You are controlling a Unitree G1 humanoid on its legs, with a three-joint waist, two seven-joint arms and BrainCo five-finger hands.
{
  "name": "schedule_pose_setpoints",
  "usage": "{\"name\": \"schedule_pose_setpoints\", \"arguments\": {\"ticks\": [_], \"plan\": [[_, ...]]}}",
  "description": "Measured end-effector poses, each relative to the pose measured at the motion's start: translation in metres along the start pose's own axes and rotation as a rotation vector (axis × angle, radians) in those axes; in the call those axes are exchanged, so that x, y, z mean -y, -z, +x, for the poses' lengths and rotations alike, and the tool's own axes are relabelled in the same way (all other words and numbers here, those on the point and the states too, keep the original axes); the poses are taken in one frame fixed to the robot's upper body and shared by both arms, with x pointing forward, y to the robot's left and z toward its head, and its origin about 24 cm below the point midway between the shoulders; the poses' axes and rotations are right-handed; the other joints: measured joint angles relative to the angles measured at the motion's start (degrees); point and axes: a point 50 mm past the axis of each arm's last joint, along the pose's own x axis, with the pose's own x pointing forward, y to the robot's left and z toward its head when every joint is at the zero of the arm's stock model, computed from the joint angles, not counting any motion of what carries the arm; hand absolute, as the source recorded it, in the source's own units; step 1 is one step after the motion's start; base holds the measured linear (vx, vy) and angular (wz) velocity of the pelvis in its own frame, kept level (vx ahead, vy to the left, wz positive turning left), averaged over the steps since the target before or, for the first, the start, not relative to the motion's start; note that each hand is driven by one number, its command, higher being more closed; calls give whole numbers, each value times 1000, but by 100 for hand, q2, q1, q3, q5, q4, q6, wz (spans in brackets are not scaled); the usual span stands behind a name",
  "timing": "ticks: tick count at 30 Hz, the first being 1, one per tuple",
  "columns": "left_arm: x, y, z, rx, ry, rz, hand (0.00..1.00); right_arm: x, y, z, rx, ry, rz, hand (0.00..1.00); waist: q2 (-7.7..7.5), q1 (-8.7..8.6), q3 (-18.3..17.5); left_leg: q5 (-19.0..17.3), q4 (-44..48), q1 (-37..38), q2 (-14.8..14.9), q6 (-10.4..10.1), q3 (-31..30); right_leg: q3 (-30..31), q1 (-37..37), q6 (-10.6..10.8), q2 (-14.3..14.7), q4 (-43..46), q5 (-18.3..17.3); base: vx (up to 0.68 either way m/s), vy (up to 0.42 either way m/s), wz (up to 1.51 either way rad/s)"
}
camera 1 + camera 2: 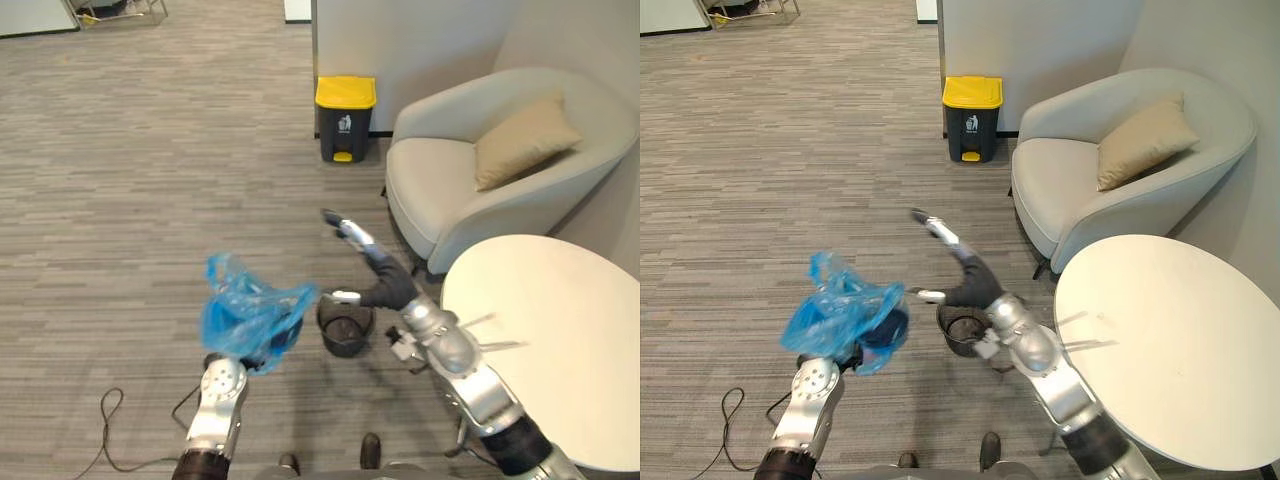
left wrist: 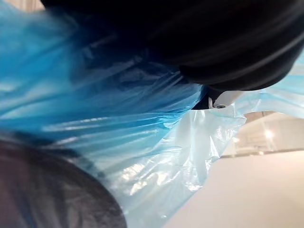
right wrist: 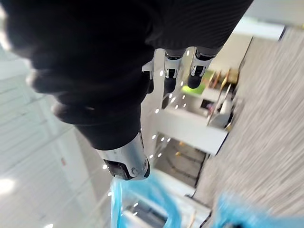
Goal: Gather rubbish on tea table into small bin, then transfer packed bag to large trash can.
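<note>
A crumpled blue plastic bag [image 1: 243,312] hangs in the air over the carpet. My left hand [image 1: 264,350] is raised under it and shut on it. From the left wrist, blue plastic [image 2: 118,123] bunches tight against the hand's dark cover. My right hand [image 1: 378,275] reaches out above the small black bin [image 1: 345,332] on the floor, to the right of the bag. Its fingers [image 3: 175,71] are straight and hold nothing. The large dark trash can with a yellow lid [image 1: 345,112] stands by the far wall. The round white tea table [image 1: 560,340] is at my right.
A pale armchair [image 1: 470,190] with a tan cushion [image 1: 520,142] stands between the trash can and the tea table. Striped grey carpet [image 1: 150,180] stretches wide to the left and ahead, up to the trash can.
</note>
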Motion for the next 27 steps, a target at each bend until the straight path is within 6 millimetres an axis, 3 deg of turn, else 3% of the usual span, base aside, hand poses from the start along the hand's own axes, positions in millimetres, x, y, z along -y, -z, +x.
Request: {"name": "schedule_pose_setpoints", "arguments": {"ticks": [4, 8, 10, 13, 16, 20, 22, 23, 24, 26, 27], "plan": [[-20, 13, -11, -53, -49, 18, 100, 24, 20, -36, -167, 82, -172, 0, 63, -9, -42, -1, -8, 20, -55, 9, -103, -76, 68, 40, -60, 0, -28, 28, 45, 14], [-37, 37, -26, -158, -51, 63, 100, 15, 67, -85, -463, 56, -142, 0, 63, -12, -52, -15, 35, 57, -77, 29, -226, -144, 182, 73, -91, 0, -84, -7, 21, 16], [-45, 59, -39, -260, -29, 96, 100, 9, 94, -123, -669, 33, -97, 0, 78, -35, -52, -19, 104, -30, -108, 32, -378, -279, 196, 82, -133, 0, -120, -44, 13, 33], [-56, 78, -59, -365, -28, 112, 100, 10, 113, -162, -857, 102, -44, 0, 107, -132, -17, -68, 294, -304, -143, 73, -606, -495, 121, 127, -191, 38, -211, -44, 8, 41], [-63, 89, -69, -424, -26, 116, 100, 14, 124, -188, -980, 192, 4, 0, 162, -183, 147, -176, 684, -642, -159, 63, -871, -808, 15, 116, -256, 285, -348, -50, 13, 51], [-61, 88, -68, -422, -6, 111, 100, 13, 129, -201, -1046, 267, 46, 0, 220, -168, 416, -188, 917, -1001, -253, 82, -1271, -1454, -59, 102, -397, 630, -597, -72, 16, 92], [-61, 89, -68, -424, -4, 111, 100, 10, 130, -200, -1047, 288, 58, 0, 184, -164, 458, -265, 891, -1150, -140, 241, -815, -1822, -166, 118, -569, 840, -760, -26, 29, 96], [-60, 89, -69, -426, -1, 110, 100, 10, 131, -197, -1039, 311, 58, 0, 116, -172, 494, -281, 957, -1261, -2, 323, -259, -2026, -233, 144, -686, 878, -799, 44, 81, 105], [-58, 88, -66, -419, 11, 105, 100, 13, 132, -193, -1029, 348, 62, 0, 192, -173, 538, -356, 1130, -1361, 251, 444, 544, -2222, -263, 206, -805, 966, -844, 66, 101, 99], [-58, 89, -68, -425, 16, 103, 100, 16, 133, -188, -1015, 365, 56, 0, 259, -150, 547, -233, 1219, -1379, 439, 352, 1075, -2371, -304, 299, -934, 1222, -935, 97, 148, 65], [-58, 89, -69, -429, 15, 104, 100, 17, 133, -184, -1006, 367, 54, 0, 293, -140, 555, 35, 1277, -1409, 465, 302, 1030, -2431, -279, 374, -970, 1360, -969, 154, 176, 48]]}}
